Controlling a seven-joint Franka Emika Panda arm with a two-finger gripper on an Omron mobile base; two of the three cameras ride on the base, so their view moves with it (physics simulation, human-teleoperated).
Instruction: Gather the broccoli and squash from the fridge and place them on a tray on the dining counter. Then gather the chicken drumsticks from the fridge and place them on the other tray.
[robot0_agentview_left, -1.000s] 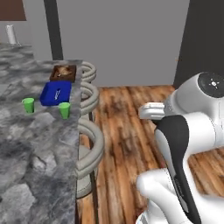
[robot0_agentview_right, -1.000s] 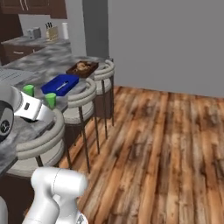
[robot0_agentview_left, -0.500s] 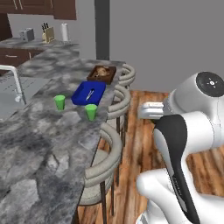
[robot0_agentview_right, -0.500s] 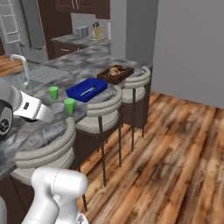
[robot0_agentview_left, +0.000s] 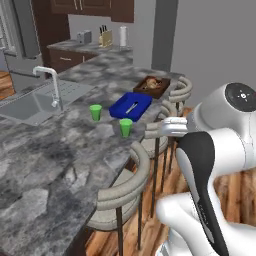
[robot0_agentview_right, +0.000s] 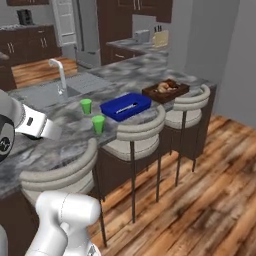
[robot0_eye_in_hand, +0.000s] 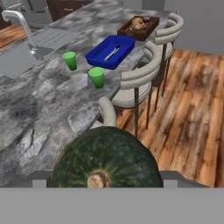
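A big dark green squash (robot0_eye_in_hand: 105, 159) with a pale stem end sits between the jaws of my gripper (robot0_eye_in_hand: 105, 183), hiding the fingertips. It hangs off the near edge of the dining counter (robot0_agentview_left: 50, 165), above the stools. The bright blue tray (robot0_agentview_left: 131, 106) (robot0_eye_in_hand: 111, 51) lies farther along the counter with a small pale thing in it, too small to name. Beyond it, the other tray (robot0_agentview_left: 152, 85) (robot0_agentview_right: 166, 90), dark brown wood, carries tan chicken drumsticks (robot0_eye_in_hand: 138, 22). The grey fridge (robot0_agentview_right: 87, 30) stands at the back of the kitchen.
Two green cups (robot0_agentview_left: 95, 112) (robot0_agentview_left: 126, 127) stand on the counter just before the blue tray. A sink (robot0_agentview_left: 30, 105) with a curved faucet (robot0_agentview_left: 50, 85) is set into the left part. Round-backed stools (robot0_agentview_right: 132, 135) line the counter's edge over the wooden floor.
The whole picture has shifted as the base moved: counter, trays and cups now sit nearer and more central, and the sink has come into view. The arm holds its pose.
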